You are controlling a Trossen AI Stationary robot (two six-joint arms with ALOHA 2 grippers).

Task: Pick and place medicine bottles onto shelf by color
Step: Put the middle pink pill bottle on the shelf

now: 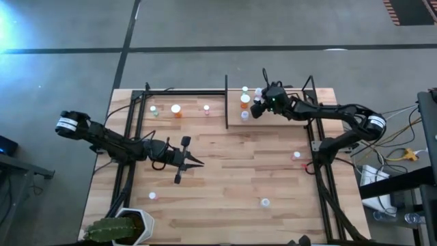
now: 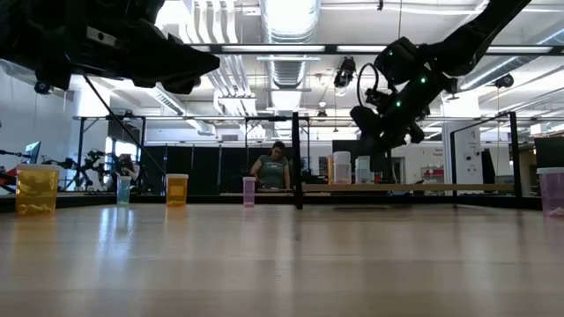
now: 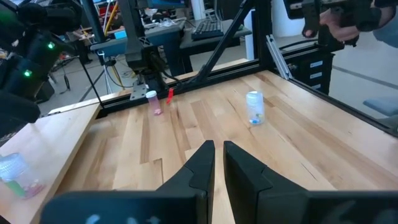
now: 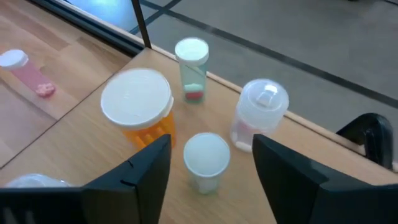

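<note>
White-capped medicine bottles upright; right gripper jaws apart, left gripper together.

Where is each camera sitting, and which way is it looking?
High view: above the table, looking straight down; shows both arms, the left gripper and the right gripper.
Low view: at table-top height, looking level across the wood into the room; arms come in from above.
Left wrist view: on the left arm, looking past its shut fingers.
Right wrist view: on the right arm, looking down between its open fingers.
Shared: the orange bottle shows in the right wrist and high views.
</note>
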